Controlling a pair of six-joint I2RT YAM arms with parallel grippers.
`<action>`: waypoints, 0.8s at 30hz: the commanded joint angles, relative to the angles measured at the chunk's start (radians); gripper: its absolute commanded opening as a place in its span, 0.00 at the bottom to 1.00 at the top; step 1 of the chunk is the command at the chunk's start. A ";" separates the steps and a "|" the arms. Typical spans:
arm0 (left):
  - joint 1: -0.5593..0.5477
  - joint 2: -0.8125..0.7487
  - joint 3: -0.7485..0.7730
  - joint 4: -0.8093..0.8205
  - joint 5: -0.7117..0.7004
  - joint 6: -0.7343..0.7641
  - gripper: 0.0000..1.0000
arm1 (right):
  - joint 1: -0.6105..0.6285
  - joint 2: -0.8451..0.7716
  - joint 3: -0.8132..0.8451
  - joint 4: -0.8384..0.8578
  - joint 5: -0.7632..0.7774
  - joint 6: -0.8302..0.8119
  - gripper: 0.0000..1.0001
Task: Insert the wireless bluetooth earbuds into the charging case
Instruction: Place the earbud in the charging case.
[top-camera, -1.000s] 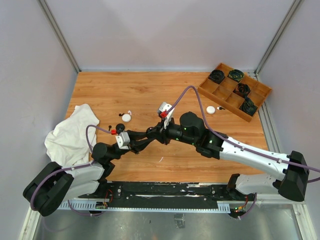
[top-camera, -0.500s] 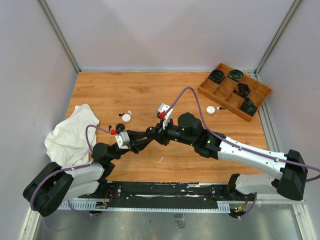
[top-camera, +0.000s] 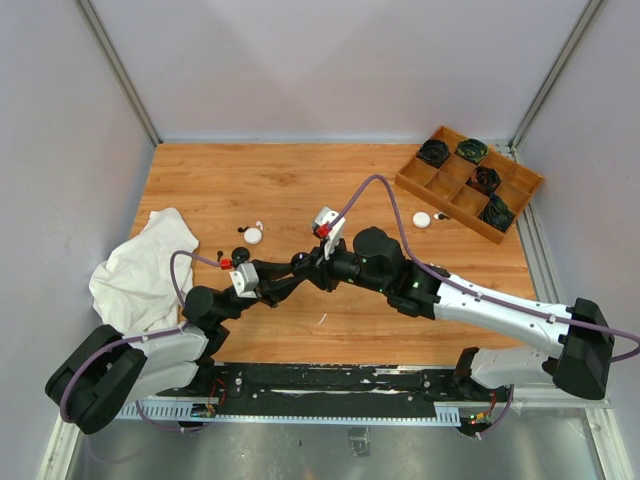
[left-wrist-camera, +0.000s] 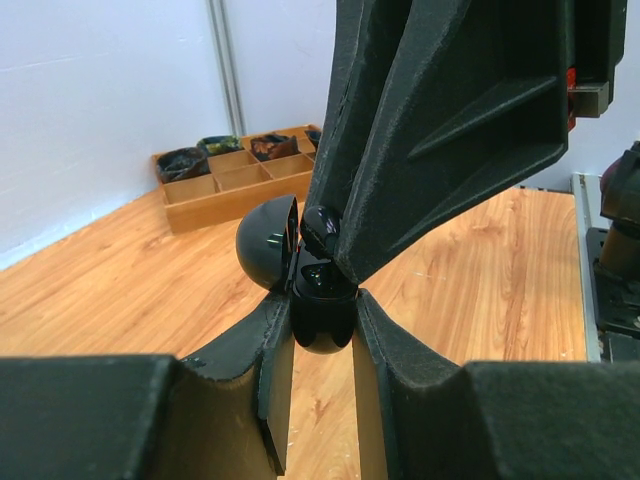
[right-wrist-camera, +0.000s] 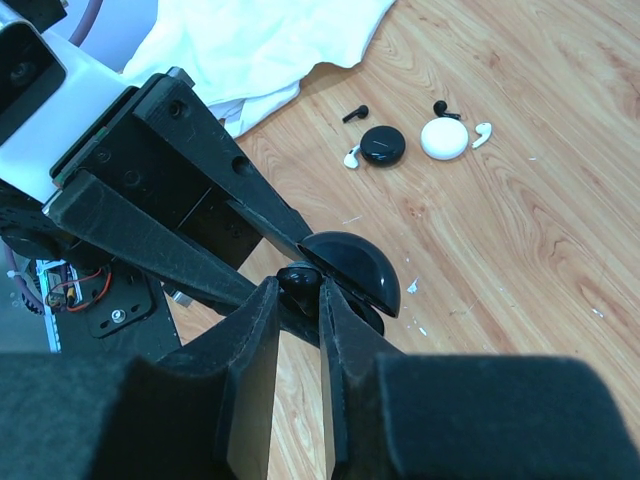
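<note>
- Jaws, left: closed narrow on the lower half of a black charging case (left-wrist-camera: 321, 335), one pad on each side. The case is held clear of the table (top-camera: 230, 170). Its hinged lid (left-wrist-camera: 267, 243) stands swung open.
- Right jaws: pinched almost fully together on a small glossy black earbud (right-wrist-camera: 298, 280).
- The right tips come in from the opposite side and meet the left jaws head-on, right at the open mouth of the case. The held earbud sits at the rim of the lower half. Cannot tell whether it is seated in its socket.
- Top view: both arms reach inward and meet over the near middle of the table.
- Loose on the table toward its left side is a closed black round case (right-wrist-camera: 382, 146), with a white round case (right-wrist-camera: 444, 138) near it, apart.
- One white earbud (right-wrist-camera: 350, 157) lies just beside the black round case. Another white earbud (right-wrist-camera: 483, 132) lies just beside the white one.
- One loose black earbud (right-wrist-camera: 355, 113) lies near the black round case, apart. A second black one (right-wrist-camera: 445, 108) lies at the edge of the white round case.
- A crumpled white cloth (top-camera: 140, 270) hangs over the left edge of the table.
- A wooden divided tray (top-camera: 430, 190) sits at the far right corner, with dark items in several compartments. A second white round case (top-camera: 422, 219) lies on the table just beside it.
</note>
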 joint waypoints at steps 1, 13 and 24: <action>0.005 -0.010 -0.005 0.046 -0.019 -0.001 0.00 | 0.016 0.009 -0.008 0.008 0.042 0.016 0.20; 0.005 -0.004 -0.003 0.045 -0.022 -0.001 0.00 | 0.017 0.010 0.019 -0.023 0.048 0.009 0.34; 0.005 -0.005 0.003 0.020 -0.040 0.002 0.00 | 0.013 -0.033 0.087 -0.129 0.088 -0.070 0.46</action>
